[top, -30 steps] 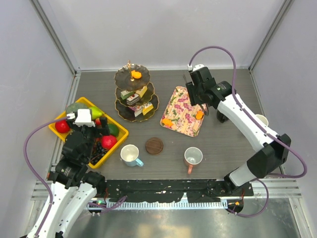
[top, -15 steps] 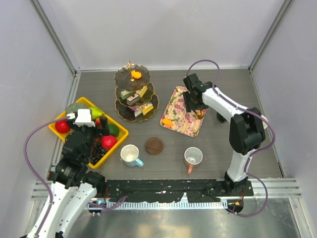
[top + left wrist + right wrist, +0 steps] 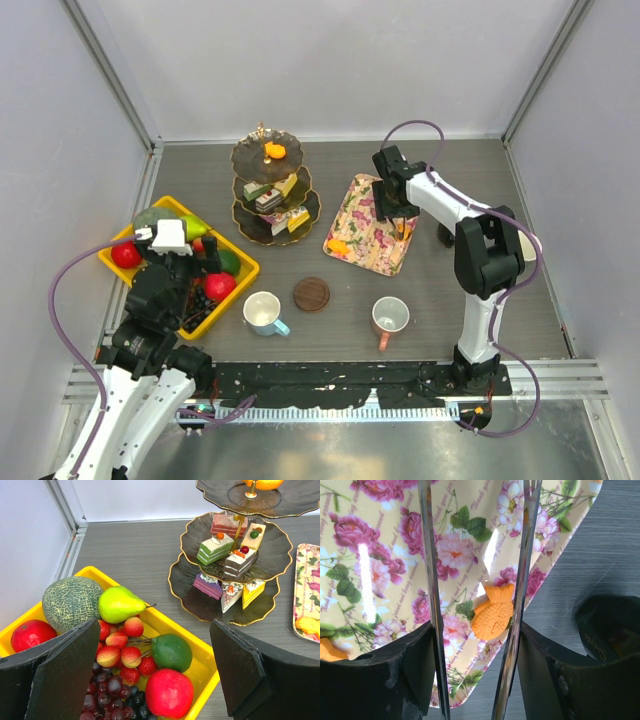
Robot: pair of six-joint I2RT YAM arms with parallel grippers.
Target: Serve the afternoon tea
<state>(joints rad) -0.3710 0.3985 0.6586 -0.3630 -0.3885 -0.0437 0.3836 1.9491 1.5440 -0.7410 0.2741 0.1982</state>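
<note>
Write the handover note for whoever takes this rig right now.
Left gripper: open, empty, above the yellow crate.
Right gripper: part open, holding metal tongs, blades apart on either side of a fish-shaped pastry on the floral tray.
Done: three-tier stand holds cake slices and one orange pastry on top.
Left: this pastry and a second one on the tray, probably bound for the stand.
White mug and pinkish mug stand at the near edge.
</note>
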